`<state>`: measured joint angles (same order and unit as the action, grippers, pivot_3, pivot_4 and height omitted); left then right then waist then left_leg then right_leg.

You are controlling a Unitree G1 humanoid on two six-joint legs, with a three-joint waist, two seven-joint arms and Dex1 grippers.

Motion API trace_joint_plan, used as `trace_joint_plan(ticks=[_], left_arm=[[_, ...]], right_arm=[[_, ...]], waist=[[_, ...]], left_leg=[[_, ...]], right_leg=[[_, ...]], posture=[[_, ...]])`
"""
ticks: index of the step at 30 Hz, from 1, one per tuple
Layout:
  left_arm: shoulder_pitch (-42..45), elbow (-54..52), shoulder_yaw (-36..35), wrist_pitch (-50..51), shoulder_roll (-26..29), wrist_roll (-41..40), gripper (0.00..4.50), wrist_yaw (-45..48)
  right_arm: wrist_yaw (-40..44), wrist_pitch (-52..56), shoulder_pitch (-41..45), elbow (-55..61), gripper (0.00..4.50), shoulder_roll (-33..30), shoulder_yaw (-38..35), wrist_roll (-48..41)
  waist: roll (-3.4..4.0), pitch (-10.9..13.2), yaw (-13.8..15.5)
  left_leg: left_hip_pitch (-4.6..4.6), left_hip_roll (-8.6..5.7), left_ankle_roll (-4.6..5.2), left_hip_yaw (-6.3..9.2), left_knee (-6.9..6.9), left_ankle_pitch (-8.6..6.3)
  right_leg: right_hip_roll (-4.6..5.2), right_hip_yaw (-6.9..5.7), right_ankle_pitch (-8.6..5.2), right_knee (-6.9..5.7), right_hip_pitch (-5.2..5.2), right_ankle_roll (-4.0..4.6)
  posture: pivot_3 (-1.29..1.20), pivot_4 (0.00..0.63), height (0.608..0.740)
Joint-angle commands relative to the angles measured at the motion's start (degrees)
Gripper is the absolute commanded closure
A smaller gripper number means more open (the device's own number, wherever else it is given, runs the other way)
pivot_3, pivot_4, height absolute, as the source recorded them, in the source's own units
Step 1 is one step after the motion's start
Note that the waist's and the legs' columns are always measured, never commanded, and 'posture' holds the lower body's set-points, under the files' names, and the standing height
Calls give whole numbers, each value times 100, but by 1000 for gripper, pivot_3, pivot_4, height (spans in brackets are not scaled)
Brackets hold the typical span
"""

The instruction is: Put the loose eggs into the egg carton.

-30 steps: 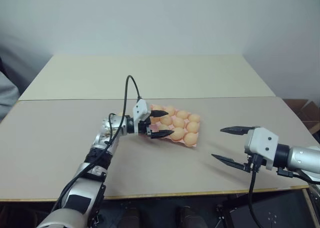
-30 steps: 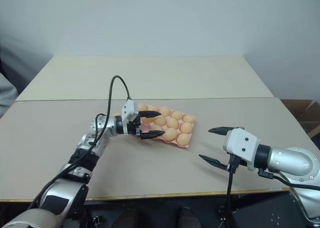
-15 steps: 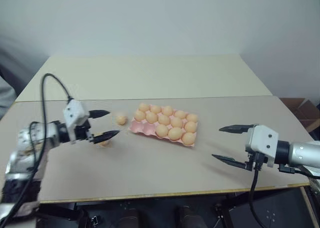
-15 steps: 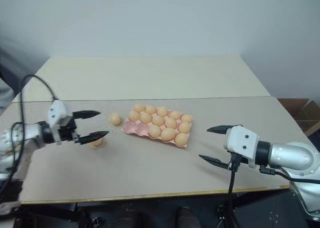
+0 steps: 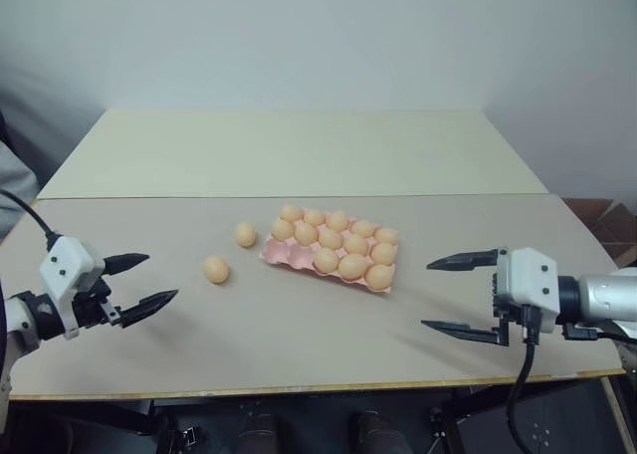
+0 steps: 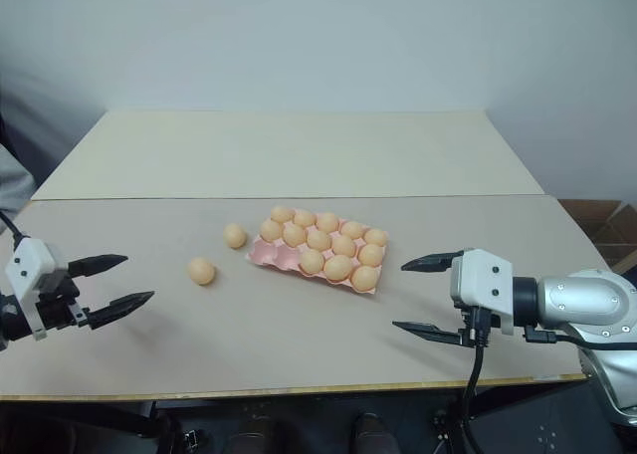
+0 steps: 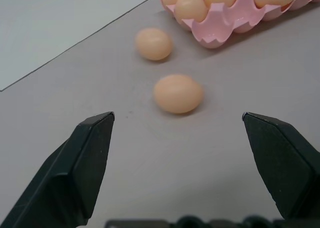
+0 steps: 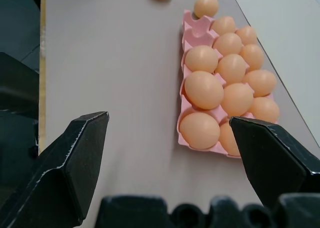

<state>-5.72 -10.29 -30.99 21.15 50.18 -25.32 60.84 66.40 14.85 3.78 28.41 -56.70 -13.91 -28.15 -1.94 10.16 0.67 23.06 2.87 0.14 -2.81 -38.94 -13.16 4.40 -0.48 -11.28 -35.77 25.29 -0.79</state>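
The left gripper [image 5: 139,280] hangs above the near left part of the table [image 5: 299,344] with its two black fingers spread wide and nothing between them, pointing toward the table's middle. Ahead of its tips, a little way off, lies one loose egg [image 5: 215,269] on its side on the bare tabletop; in the left wrist view this egg [image 7: 178,93] sits between the two finger lines but well clear of them. Beyond it, farther from the gripper, a second loose egg [image 5: 245,234] rests just beside the near corner of the egg carton [image 5: 282,258], apart from the first egg. The pink carton lies flat and slightly skewed near the middle of the table, most of its cups filled with eggs, while the cups at the end nearest the left gripper stand bare. On the far side of the carton from the left gripper, the right gripper [image 5: 463,295] is held above the near right part of the table, its fingers likewise wide apart and holding nothing, aimed toward the carton but well clear of it. In the right wrist view the carton [image 8: 192,32] runs away from that gripper with filled cups closest and two vacant cups at the far end, the two loose eggs beyond.
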Motion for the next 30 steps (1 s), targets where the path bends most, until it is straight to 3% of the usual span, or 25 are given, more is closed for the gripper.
trace_joint_plan(ticks=[1, 9, 19, 30], left_arm=[[2, 62, -81, -141, -95, -44, 29, -153], [417, 218, 384, -248, -323, -75, 29, -316], [1518, 936, 1707, -579, -837, 418, 29, -505], [2081, 1716, 2312, -861, -1232, 863, 29, -828]], right_arm=[[17, 39, 90, 204, 0, -131, -244, -144], [-77, 41, -34, 258, 0, -141, -266, -55], [-333, 36, 61, 266, 0, -59, -109, 19], [-411, 73, -110, 347, 0, -101, -280, 16]], waist=[[0, 0, 9], [-3, 0, 6], [-10, -2, 7], [-12, -3, 1]], left_leg=[[0, 0, 0, 0, 0, 0], [3, -1, 0, -2, 0, 0], [4, -3, 1, -3, -2, 1], [6, -4, 1, -2, -1, 1]], right_leg=[[1, -1, 0, 0, -1, 0], [2, -1, 0, 1, 0, 0], [-1, 0, 2, -1, -3, 0], [-2, 2, 11, 1, -3, -16]], posture=[[0, 150, 740], [0, 150, 740], [0, 150, 740], [0, 150, 740]])
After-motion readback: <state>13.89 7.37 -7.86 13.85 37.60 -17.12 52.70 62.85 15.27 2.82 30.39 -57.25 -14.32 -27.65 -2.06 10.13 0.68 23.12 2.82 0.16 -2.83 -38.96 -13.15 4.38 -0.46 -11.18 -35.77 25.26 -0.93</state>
